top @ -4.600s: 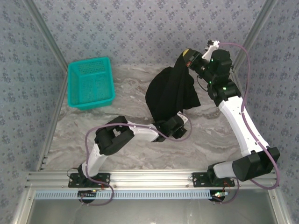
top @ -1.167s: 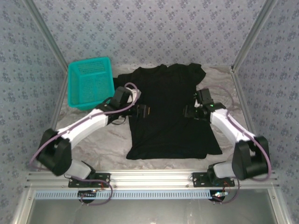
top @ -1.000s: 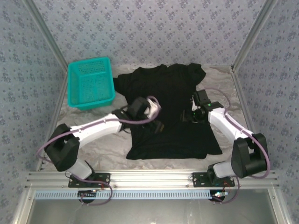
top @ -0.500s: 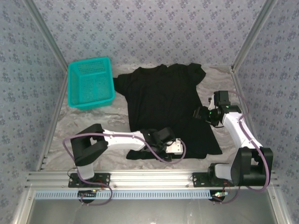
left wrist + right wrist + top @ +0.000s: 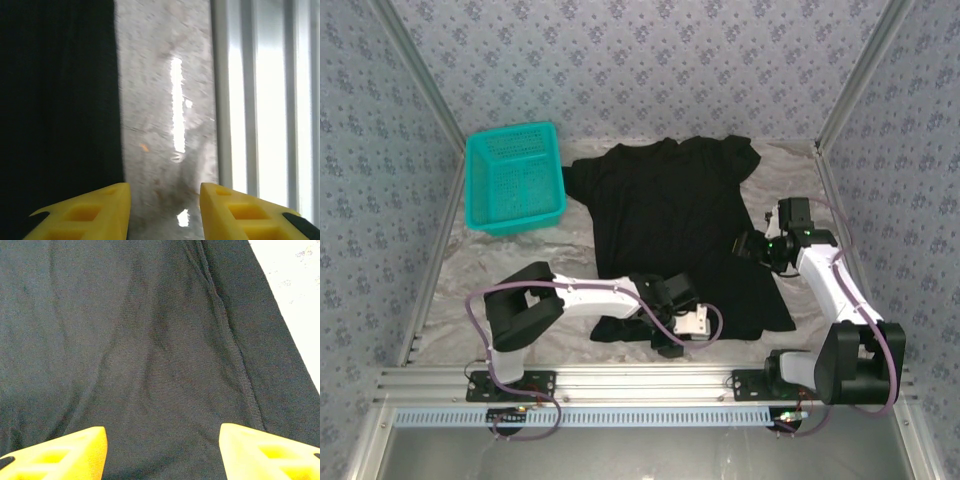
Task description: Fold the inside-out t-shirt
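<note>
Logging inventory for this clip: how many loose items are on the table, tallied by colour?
Black: 1, the t-shirt, spread flat
Teal: 1, the mesh basket
Total: 2

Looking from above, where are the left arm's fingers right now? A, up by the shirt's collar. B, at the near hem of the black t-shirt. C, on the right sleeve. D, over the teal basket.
B. The left fingers sit at the near hem of the t-shirt, with bare table between them, and the teal basket stands apart at the far left.
</note>
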Tool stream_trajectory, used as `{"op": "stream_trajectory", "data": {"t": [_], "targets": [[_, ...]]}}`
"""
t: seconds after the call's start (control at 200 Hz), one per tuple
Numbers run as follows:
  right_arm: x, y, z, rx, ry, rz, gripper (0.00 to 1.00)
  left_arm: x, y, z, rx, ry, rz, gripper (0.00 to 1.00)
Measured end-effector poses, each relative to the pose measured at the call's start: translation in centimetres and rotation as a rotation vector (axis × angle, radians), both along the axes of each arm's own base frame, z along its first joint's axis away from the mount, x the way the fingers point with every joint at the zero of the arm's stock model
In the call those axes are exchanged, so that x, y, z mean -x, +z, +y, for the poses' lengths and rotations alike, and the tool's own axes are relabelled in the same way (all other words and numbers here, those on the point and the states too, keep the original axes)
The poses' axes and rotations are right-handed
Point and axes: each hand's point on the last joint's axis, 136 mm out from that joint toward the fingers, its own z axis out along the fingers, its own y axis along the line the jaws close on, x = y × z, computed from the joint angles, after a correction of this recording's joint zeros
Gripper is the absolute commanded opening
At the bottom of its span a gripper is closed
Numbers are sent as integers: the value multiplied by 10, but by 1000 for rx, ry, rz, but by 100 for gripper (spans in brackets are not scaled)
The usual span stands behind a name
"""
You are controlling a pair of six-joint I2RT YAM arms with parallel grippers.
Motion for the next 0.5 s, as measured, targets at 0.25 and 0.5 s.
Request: {"op": "stream_trajectory", "data": {"t": [0.25,0.5], "targets": [[12,-10,13,-14,41,40,60,14,34,-5,89,15,128,49],[77,-25,37,13,83,180,49,-75,57,-35,233,302,-31,49]]}}
